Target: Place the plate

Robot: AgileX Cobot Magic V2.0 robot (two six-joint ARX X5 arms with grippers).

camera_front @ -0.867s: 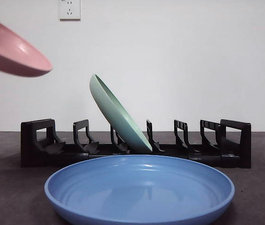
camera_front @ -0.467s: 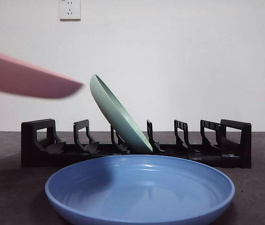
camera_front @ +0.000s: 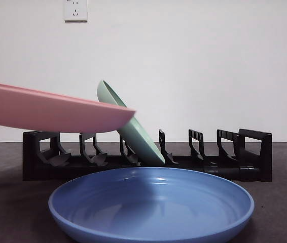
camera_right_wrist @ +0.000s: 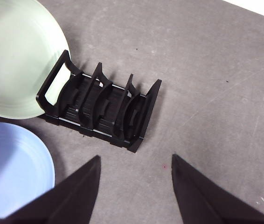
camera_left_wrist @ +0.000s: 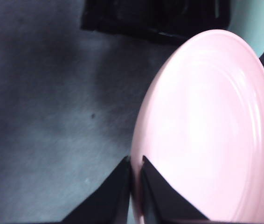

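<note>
My left gripper is shut on the rim of a pink plate. In the front view the pink plate comes in from the left, nearly flat, above the left slots of the black dish rack; its edge reaches the green plate that leans in a middle slot. Whether they touch I cannot tell. My right gripper is open and high above the table, looking down on the rack, the green plate and a blue plate.
A blue plate lies flat on the dark table in front of the rack. Free slots show on the rack's right half. A white wall with sockets stands behind.
The pink plate has moved right and lower, from the upper left corner to over the rack's left slots, and has flattened out. The green and blue plates have not moved.
</note>
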